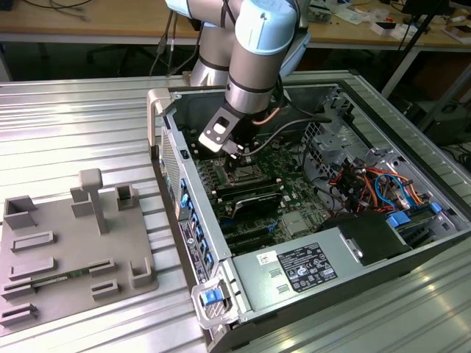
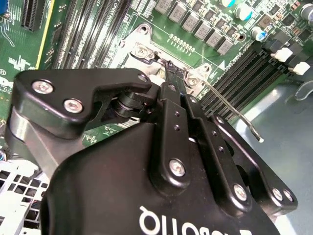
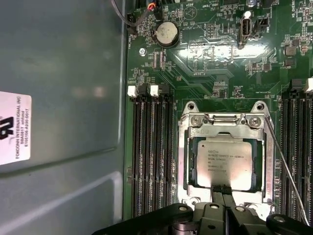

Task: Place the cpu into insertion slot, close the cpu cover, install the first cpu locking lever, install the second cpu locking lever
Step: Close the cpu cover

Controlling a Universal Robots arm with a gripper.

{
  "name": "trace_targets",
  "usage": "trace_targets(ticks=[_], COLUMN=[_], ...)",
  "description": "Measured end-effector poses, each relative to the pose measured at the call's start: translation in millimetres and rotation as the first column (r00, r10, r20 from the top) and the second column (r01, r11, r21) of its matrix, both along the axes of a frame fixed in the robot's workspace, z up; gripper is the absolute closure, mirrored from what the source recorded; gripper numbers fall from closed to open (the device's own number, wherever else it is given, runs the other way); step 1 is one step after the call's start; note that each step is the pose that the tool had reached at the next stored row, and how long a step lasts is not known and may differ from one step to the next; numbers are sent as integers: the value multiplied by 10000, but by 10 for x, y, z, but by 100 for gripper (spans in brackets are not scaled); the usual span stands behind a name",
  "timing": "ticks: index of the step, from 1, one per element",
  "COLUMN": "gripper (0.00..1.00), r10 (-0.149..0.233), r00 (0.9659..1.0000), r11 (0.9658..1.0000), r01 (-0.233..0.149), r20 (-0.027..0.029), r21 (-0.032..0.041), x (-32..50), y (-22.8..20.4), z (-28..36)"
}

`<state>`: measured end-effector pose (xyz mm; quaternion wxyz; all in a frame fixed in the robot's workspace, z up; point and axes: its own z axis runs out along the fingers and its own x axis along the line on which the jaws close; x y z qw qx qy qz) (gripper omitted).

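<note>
The cpu [image 3: 224, 164] lies flat in the insertion slot [image 3: 182, 147], its grey top showing through the window of the cpu cover [image 3: 225, 131]. The cover is down over it. My gripper [image 3: 222, 190] is shut, its tips together at the cover's edge next to the chip. In the second wrist view the gripper [image 2: 170, 66] touches the socket's metal rim. A thin wire locking lever [image 2: 230, 110] stands free beside the socket, and its wire [image 3: 286, 166] runs along the socket's side. In the exterior view my gripper [image 1: 237, 163] reaches down into the open computer case.
Long black memory slots [image 3: 151, 156] flank the socket on both sides. A coin battery [image 3: 165, 33] sits on the board. The case wall [image 3: 58, 122] stands close by. A power supply [image 1: 309, 265] and cables [image 1: 368, 184] fill the case. A grey fixture plate [image 1: 73, 250] lies at the exterior view's left.
</note>
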<state>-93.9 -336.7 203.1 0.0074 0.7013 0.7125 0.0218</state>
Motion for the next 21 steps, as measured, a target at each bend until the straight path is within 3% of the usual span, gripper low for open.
trace_targets(ticks=[3, 5, 7, 17, 21], gripper=[89, 89, 89, 89, 89], r10=[-3, -5, -3, -4, -4], r00=[10000, 10000, 10000, 10000, 10000], r11=[10000, 10000, 10000, 10000, 10000], r01=[3, 4, 3, 4, 4], r20=[7, 27, 17, 16, 17], r21=[11, 38, 17, 29, 32], x=[0, 2, 1, 0, 0], y=[2, 7, 5, 5, 5], z=[-7, 35, 75, 45, 74])
